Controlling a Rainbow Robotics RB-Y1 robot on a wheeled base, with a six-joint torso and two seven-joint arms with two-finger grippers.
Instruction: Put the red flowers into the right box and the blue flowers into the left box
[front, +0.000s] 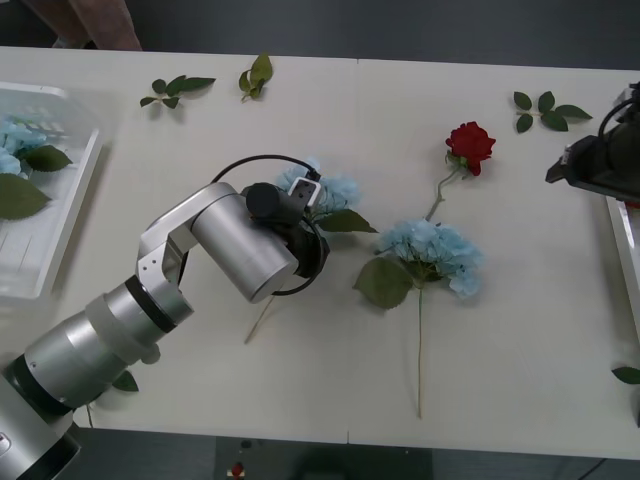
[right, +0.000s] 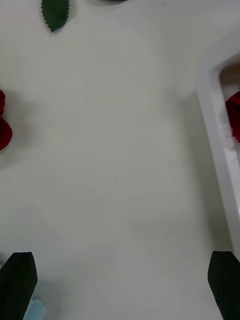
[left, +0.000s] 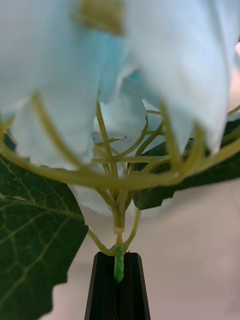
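My left arm reached diagonally across the table (front: 300, 390), wrist bent down over a blue flower (front: 330, 190) near the middle. My left gripper (left: 119, 285) had pinched its black fingers tight on that flower's green stem just under the head. My right gripper (right: 120, 285) hovered spread wide and empty beside the right box (right: 212, 130). The left box (front: 60, 230) sat at my far left with blue flowers inside.
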